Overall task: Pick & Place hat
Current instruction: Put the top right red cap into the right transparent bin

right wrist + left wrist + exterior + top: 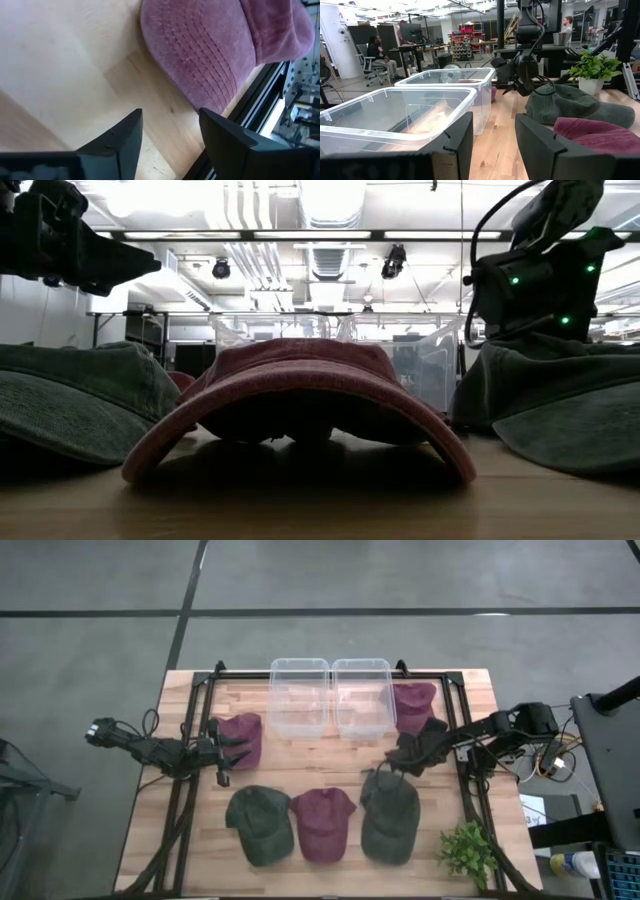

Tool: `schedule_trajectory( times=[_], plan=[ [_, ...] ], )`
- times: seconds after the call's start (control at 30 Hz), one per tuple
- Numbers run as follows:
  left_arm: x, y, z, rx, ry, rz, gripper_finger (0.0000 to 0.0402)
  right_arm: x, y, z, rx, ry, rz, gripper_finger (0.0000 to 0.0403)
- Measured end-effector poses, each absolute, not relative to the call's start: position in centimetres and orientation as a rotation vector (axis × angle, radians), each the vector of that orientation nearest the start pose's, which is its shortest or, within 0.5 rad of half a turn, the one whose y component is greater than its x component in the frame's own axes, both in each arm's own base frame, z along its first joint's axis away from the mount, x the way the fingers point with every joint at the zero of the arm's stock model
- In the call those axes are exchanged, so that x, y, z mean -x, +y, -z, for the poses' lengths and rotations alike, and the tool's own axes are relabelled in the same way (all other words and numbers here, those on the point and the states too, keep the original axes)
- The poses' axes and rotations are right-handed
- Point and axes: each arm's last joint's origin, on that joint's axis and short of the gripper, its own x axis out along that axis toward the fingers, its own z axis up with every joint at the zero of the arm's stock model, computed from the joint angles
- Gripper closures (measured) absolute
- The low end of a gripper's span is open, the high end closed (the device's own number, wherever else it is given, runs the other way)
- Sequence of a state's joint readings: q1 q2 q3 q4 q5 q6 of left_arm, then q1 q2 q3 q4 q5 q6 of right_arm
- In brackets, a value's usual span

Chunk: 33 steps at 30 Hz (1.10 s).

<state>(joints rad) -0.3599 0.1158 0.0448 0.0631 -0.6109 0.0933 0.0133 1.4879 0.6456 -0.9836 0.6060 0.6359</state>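
- Five caps lie on the bench [140,830]: three maroon, two dark green.
- A maroon cap [243,737] lies by the left edge, just beside the left gripper [222,755], whose jaws stand apart and hold nothing.
- Another maroon cap [414,705] sits toward the far right corner, beside the right bin; the right gripper [408,754] hovers just near it, jaws parted and bare.
- Along the near edge lie three in a row: a green cap [259,824], the middle maroon cap [322,824], and a second green cap [390,816] nearest the right gripper.
- Two clear plastic bins stand side by side at the far edge: the left bin [299,697] and the right bin [363,697]. I cannot tell that either holds anything.
- A small potted plant [467,851] stands at the near right corner.
- A black metal frame [330,674] runs around the working area.
- Beyond the bench, in the left wrist view, a seated person [379,54] and a standing person [566,25] show in the room.
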Motion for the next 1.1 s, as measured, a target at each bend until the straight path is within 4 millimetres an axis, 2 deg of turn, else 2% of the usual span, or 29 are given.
schedule_trajectory(
  times=[0.47, 0.67, 0.9, 1.1],
  plan=[
    [-9.7, -1.9, -17.6, -0.096, 0.019, -0.250, 0.0262, -18.3, -1.8, -13.5, 0.087, 1.511, 0.944, 0.0386],
    [-9.7, -1.9, -17.6, -0.096, 0.019, -0.250, 0.0262, -18.4, -1.8, -13.9, 0.086, 1.528, 0.940, 0.0394],
    [-9.7, -1.9, -17.6, -0.096, 0.019, -0.249, 0.0262, -18.5, -1.8, -15.9, 0.067, 1.495, 0.935, 0.0395],
    [-9.7, -1.9, -17.6, -0.096, 0.019, -0.249, 0.0262, -17.7, -1.7, -16.9, 0.019, 1.447, 0.913, 0.0394]
  ],
)
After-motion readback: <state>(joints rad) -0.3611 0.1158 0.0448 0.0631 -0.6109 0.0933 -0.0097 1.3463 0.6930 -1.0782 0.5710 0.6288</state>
